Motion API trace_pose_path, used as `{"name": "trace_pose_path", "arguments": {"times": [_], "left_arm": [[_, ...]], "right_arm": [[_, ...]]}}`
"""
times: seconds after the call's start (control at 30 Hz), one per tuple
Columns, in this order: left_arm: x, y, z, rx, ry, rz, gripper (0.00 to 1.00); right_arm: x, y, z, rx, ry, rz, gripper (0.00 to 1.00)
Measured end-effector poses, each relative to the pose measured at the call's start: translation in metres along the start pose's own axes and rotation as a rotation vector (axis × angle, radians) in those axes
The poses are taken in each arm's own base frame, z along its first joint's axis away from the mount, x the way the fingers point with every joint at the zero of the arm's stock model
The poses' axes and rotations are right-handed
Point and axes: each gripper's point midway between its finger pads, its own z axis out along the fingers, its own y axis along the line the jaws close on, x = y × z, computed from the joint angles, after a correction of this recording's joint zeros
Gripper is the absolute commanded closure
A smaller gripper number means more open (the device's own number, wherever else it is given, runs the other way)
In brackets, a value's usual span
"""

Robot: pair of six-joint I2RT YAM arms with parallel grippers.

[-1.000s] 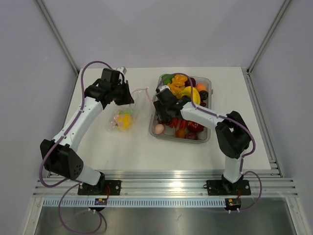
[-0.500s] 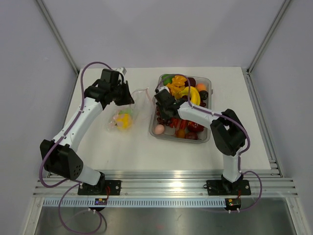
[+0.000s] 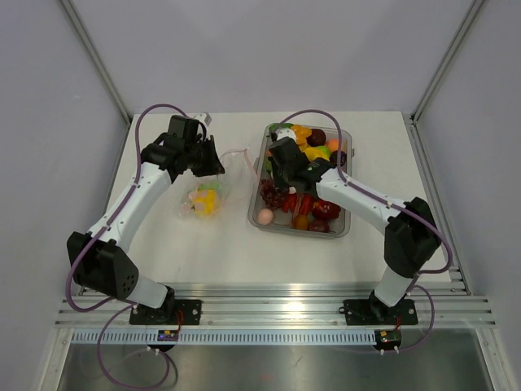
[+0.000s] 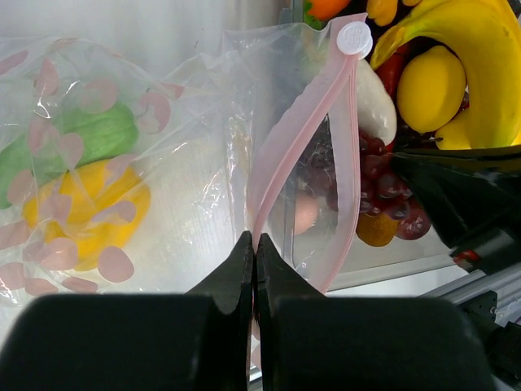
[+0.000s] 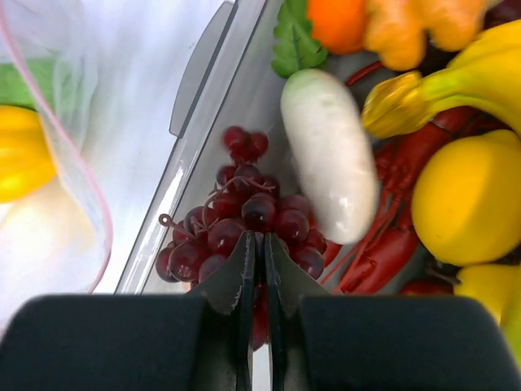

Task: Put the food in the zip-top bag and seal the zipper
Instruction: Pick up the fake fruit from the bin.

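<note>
The clear zip-top bag (image 3: 205, 194) lies left of the tray, with a yellow piece (image 4: 89, 220) and a green piece (image 4: 94, 138) of food inside. My left gripper (image 4: 255, 244) is shut on the bag's mouth edge at the pink zipper (image 4: 303, 134), and the mouth gapes toward the tray. My right gripper (image 5: 263, 244) is over the tray's left side. Its jaws are pinched nearly together on a bunch of dark red grapes (image 5: 232, 232). From above, the right gripper (image 3: 277, 177) stands over the grapes (image 3: 269, 192).
The grey translucent tray (image 3: 343, 231) holds more food: a white radish (image 5: 330, 155), a lemon (image 5: 468, 195), a banana (image 5: 456, 73), a red lobster-like piece (image 5: 391, 236) and an egg (image 3: 264, 215). The tray's left wall (image 5: 195, 147) lies between bag and grapes.
The right gripper's jaws have closed on the grape bunch, and the right arm's elbow has swung out to the right. The left arm and the bag stay put.
</note>
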Motion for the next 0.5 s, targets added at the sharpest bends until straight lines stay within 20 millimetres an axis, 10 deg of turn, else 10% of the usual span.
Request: {"name": "trace_pose_path", "arguments": {"times": [0.5], "left_arm": [[0.001,-0.006,0.000,0.036,0.007,0.001,1.00]], "right_arm": [[-0.041,-0.010,-0.076,-0.021,-0.118,0.048,1.00]]}}
